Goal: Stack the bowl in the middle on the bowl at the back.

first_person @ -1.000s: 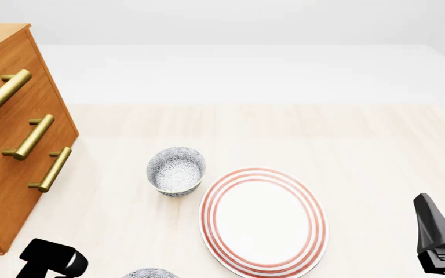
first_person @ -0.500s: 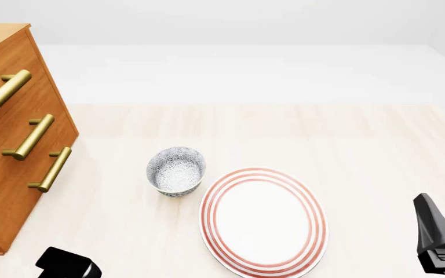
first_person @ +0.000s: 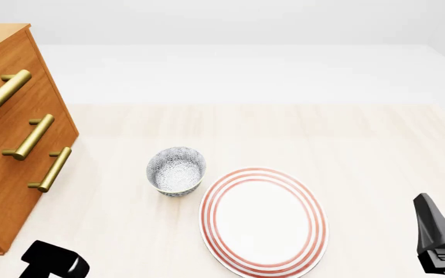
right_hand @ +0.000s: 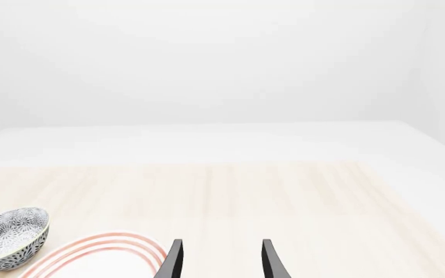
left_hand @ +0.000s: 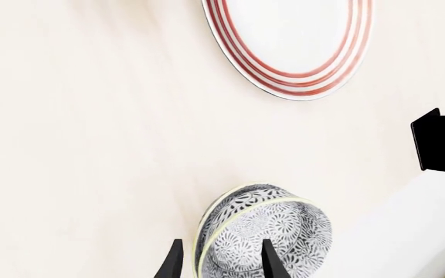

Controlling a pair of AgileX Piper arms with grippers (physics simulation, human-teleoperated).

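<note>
**Left gripper poised over the middle bowl, fingers parted**

In the left wrist view, the left gripper (left_hand: 221, 263) pointed down at the table (left_hand: 76, 145) with its two dark fingers (left_hand: 171, 265) spread apart and closed on nothing. The bowl in the middle (left_hand: 265, 231) lay right at the fingertips. The near part of its pale rim showed in the gap between them, one finger outside the wall and the other over the speckled inside. Whether either finger touched the bowl could not be told. Most of the bowl spread out beyond the fingers, and it looked tipped in that view. Further along the same line lay the red-ringed plate (left_hand: 292, 40), well apart from the bowl.

From the front camera that bowl was out of sight and only a black part of the left arm (first_person: 53, 260) showed, at the lower left edge. The bowl at the back (first_person: 176, 169) stood upright on the table just beside the far left rim of the plate, between the plate and the wooden drawer chest (first_person: 10, 174) with brass handles.

The right gripper (right_hand: 221, 260) was also spread about as wide as the left one and held nothing. It hung near the table's right side, aimed forward across the bare wood, with the plate's edge off to one side of its fingers.
</note>
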